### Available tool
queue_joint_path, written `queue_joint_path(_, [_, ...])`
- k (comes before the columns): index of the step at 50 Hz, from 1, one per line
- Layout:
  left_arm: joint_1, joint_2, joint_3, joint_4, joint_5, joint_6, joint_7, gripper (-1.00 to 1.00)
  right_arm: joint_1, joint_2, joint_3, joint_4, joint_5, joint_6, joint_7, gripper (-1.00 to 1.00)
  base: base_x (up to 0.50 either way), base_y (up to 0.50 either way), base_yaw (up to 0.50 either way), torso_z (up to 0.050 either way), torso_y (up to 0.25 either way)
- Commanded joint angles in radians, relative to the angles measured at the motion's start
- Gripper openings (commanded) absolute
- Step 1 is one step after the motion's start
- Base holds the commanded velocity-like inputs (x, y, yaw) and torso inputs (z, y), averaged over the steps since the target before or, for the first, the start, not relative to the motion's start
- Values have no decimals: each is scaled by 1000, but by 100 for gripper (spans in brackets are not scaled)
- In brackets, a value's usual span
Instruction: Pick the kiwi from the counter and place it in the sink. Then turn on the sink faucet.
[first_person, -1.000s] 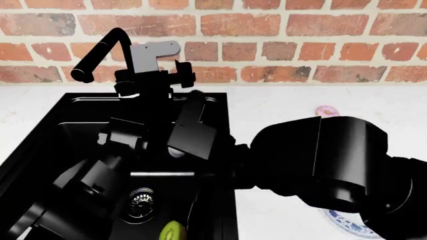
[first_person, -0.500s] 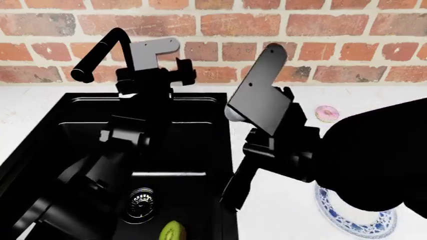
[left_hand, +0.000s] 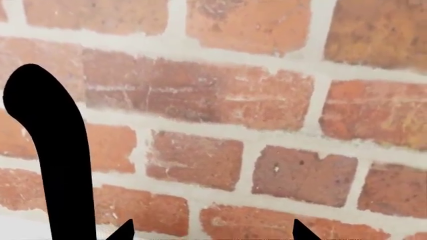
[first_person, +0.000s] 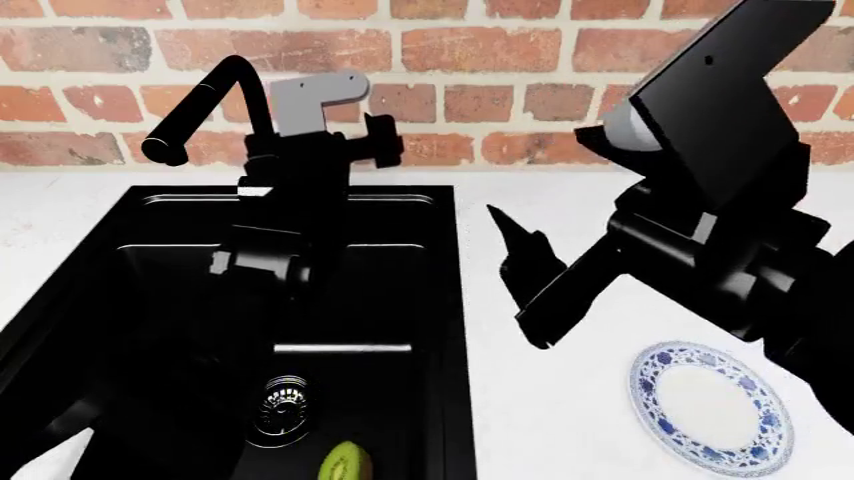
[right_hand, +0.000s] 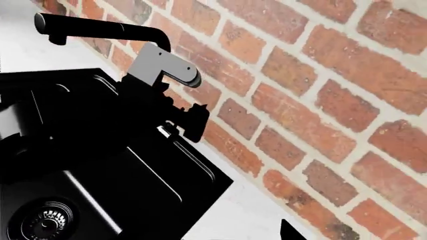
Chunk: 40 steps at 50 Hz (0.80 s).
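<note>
- Kiwi (first_person: 343, 464): lies on sink (first_person: 400, 300) floor, cut face green, just beside the drain grate (first_person: 280, 407), on the side nearer the robot. Partly cut off by the lower edge of head view.
- Sink: black rectangular basin set in white counter (first_person: 561, 420). Brick wall (first_person: 534, 60) runs behind it.
- Sink faucet (first_person: 200, 100): stands at the sink's back rim, spout angled up and away from the wall, outlet end over the sink's far-left corner. In left wrist view it shows as a black curved tube (left_hand: 57, 150) against brick. In right wrist view the spout (right_hand: 100, 27) runs above the basin (right_hand: 100, 190).
- Left gripper (first_person: 320, 150): positioned at the faucet base, at the sink's back rim, grey bracket on top. Fingertips (left_hand: 125, 231) show in left wrist view as two dark points set apart, nothing between them; the faucet tube is to one side of them, not inside the gap. Contact w/ lever: cannot tell, all black on black.
- Left arm also visible in right wrist view, grey bracket (right_hand: 163, 67) above the sink rim.
- Right gripper (first_person: 527, 265): raised over counter, beside the sink's right rim, fingers pointing toward the sink. Holds nothing. Jaw spacing: cannot tell; only one tip (right_hand: 288, 231) shows in right wrist view.
- Plate (first_person: 710, 402): blue-patterned white, on counter well right of sink, bare.
</note>
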Motion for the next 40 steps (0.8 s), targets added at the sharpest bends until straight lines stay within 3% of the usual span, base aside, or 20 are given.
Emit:
queue_joint_path(1, [-23, 5, 225, -41, -206, 58, -15, 100, 45, 93, 22, 8, 90, -37, 139, 100, 0, 0, 0, 0, 0])
queue_joint_path(19, [-32, 6, 490, -35, -449, 121, -52, 100, 11, 114, 50, 3, 47, -75, 121, 100, 0, 0, 0, 0, 0])
queue_joint_path(40, [-34, 6, 571, -8, -568, 123, -30, 100, -36, 133, 64, -9, 10, -99, 87, 100, 0, 0, 0, 0, 0])
